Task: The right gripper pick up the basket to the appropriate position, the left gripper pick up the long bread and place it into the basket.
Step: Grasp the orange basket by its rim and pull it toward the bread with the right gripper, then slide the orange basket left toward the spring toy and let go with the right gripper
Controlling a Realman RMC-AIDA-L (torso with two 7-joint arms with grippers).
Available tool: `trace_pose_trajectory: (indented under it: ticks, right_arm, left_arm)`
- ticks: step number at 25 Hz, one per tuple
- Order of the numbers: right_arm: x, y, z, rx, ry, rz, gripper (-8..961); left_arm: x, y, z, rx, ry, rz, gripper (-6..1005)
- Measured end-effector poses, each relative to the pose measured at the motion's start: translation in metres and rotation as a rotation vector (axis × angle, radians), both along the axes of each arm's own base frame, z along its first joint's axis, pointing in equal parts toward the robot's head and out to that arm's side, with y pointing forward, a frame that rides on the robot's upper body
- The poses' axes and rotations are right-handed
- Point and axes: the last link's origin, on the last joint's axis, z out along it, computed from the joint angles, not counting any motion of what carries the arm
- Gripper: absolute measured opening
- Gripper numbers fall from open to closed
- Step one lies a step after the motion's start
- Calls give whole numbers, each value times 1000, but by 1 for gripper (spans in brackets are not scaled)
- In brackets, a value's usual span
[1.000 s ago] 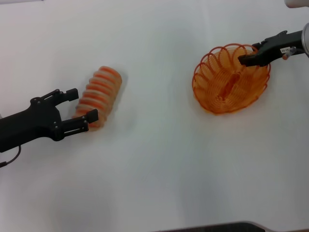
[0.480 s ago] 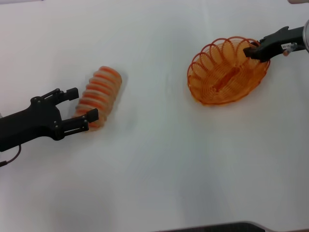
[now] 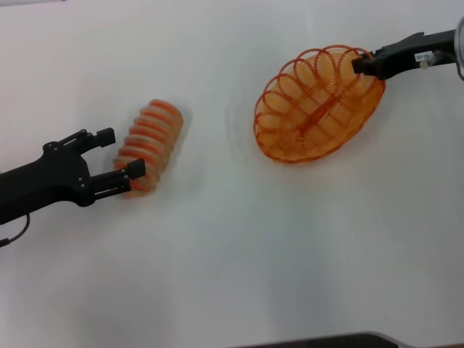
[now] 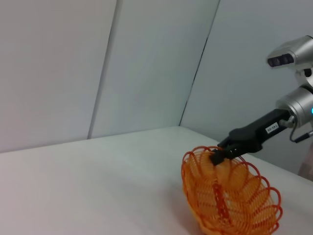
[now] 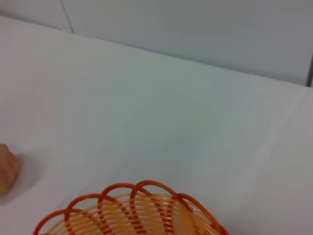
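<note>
Right gripper point(image 3: 360, 64) clamped on the far rim of the tilted orange wire basket point(image 3: 315, 109), left gripper point(image 3: 119, 154) spread wide above the near end of the long bread point(image 3: 151, 139) lying on the white table point(image 3: 232, 254).

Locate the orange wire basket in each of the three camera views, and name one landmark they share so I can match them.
Head view: the basket is upper right of centre, tilted, the right gripper clamped on its far rim.
Left wrist view: the basket sits lower right, the right gripper pinching its top rim.
Right wrist view: the scalloped rim and some of the weave show at the bottom edge.
Shared landmark: the white table.
</note>
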Motion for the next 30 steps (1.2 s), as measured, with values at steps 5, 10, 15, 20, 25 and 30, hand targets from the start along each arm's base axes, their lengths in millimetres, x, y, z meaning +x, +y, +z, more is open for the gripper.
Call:
trace_pose_trajectory:
  ticks: [5,10,15,20,25,30]
  right_arm:
    - [-5,0,-5,-3,61,-59,130]
    - [-11,0,-7,11,173,-119,104]
    - [-14,0,-10,12,257,-172,103]
    - [-14,-3,-20,-5,319,-236,103]
    - [-11,-4,-25,1,356,-308,103]
    - [-7,-5,-33,30,416,-373,102]
  left_arm:
    - [-2,2,4,23,-6,13,886]
    - [-3,4,7,46,-9,23,886]
    - [-1,8,10,67,1,14,886]
    - [1,12,10,87,17,15,886]
    - [2,14,11,91,19,13,885]
    - [1,13,11,95,22,14,886]
